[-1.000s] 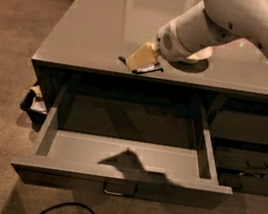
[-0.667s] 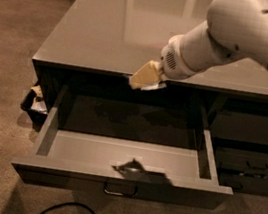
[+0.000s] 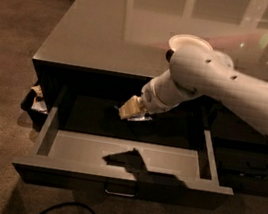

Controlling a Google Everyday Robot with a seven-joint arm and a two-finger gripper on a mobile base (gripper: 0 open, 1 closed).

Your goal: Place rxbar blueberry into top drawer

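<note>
Camera view. Shows the gripper (image 3: 132,111) hanging over the rear half of the top drawer (image 3: 74,147), above its dark back part and clear of its light grey floor. Appears to grip the rxbar blueberry (image 3: 141,119), with jaws clenched on a thin dark strip with a pale edge poking from the tan tips. Casts a shadow on the drawer floor, towards the drawer's front. Leaves the white bowl (image 3: 191,42) behind the drawer on the surface (image 3: 110,34), partly hidden by the arm (image 3: 228,88).

Reads as the placing step: bar over the open drawer, not yet set down. Calls next for lowering towards the drawer floor, keeping inside the drawer's side walls, then releasing the jaws and lifting straight out.
</note>
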